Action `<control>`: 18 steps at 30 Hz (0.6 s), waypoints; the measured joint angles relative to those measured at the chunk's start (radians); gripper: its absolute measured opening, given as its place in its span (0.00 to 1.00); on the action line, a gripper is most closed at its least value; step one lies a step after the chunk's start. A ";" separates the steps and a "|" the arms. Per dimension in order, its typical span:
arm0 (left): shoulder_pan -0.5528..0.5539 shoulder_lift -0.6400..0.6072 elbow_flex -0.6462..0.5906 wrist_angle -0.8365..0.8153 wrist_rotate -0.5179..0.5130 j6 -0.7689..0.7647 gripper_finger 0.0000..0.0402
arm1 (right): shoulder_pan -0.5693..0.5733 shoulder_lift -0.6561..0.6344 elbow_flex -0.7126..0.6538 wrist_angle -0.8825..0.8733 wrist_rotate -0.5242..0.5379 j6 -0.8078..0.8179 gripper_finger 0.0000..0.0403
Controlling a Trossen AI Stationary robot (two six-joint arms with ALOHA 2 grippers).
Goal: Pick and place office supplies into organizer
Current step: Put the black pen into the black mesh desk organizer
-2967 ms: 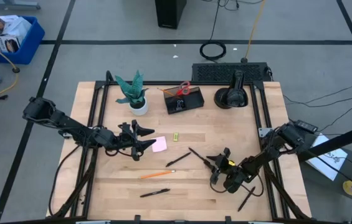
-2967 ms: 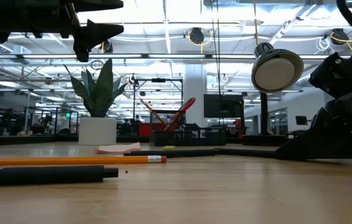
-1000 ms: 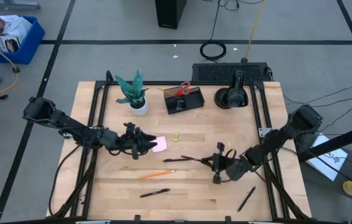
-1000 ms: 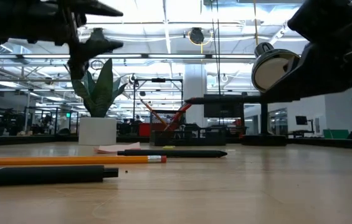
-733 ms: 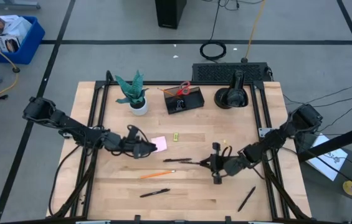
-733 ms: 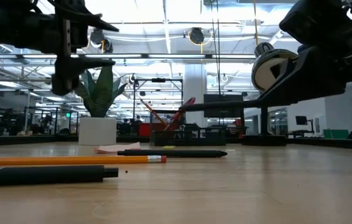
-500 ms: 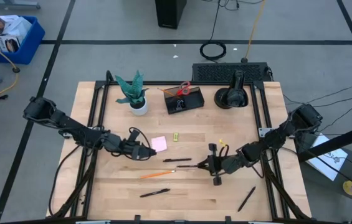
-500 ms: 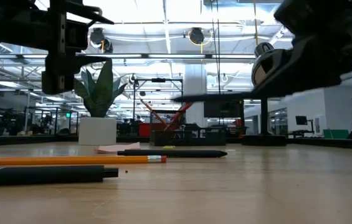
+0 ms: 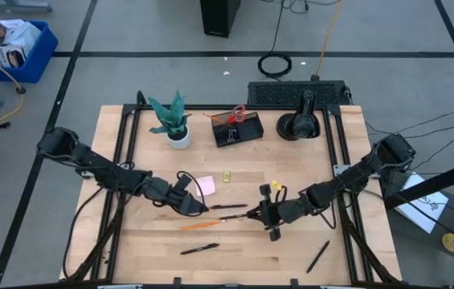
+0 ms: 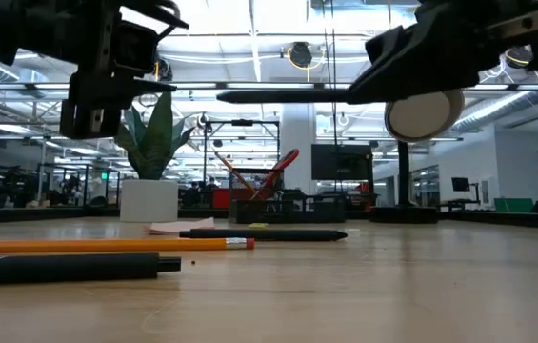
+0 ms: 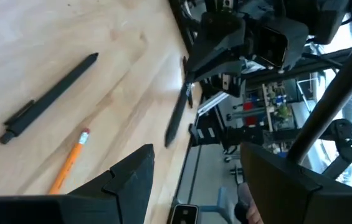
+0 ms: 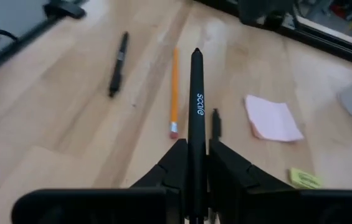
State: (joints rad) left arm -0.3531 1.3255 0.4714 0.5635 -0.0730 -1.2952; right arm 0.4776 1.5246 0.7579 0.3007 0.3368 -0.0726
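The right gripper (image 9: 263, 215) is sitting over the table's middle, jaws pinched shut on a black pen (image 12: 195, 118) — the pen is sticking straight out past the fingers and is lifted off the wood; in the low view it is hanging level, high above the table. The left gripper (image 9: 197, 206) is hovering near the middle too, just left of the held pen's tip, jaws spread wide and gripping nothing.

The organizer (image 9: 237, 132) is standing at the far edge of the table, between the potted plant (image 9: 173, 120) and a black round lamp base (image 9: 299, 125), with red-handled scissors (image 9: 237, 113) and an orange pencil-like stick poking out of it.

Loose supplies are lying on the table (image 9: 307, 168):
- pink sticky-note pad (image 9: 205, 185), beside the left arm's wrist
- small yellow piece (image 9: 227, 176), just right of the pad
- second black pen (image 9: 227, 206), flat, between the two grippers
- orange pencil (image 9: 200, 225), nearer the front edge, below the left gripper
- another black pen (image 9: 199, 249), close to the front edge
- one more black pen (image 9: 318, 256), at the front right corner — well apart from the rest
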 joint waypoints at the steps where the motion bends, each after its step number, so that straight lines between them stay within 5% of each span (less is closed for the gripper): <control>1: 0.001 0.006 0.011 -0.026 0.000 -0.010 0.60 | -0.002 0.000 0.006 0.000 -0.002 -0.001 0.09; 18: 0.010 0.203 0.166 -0.071 0.060 0.017 0.60 | -0.034 0.000 0.036 0.001 -0.025 -0.041 0.09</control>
State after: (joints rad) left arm -0.3428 1.5282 0.6369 0.4921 -0.0130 -1.2779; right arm 0.4441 1.5246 0.7940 0.3015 0.3116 -0.1139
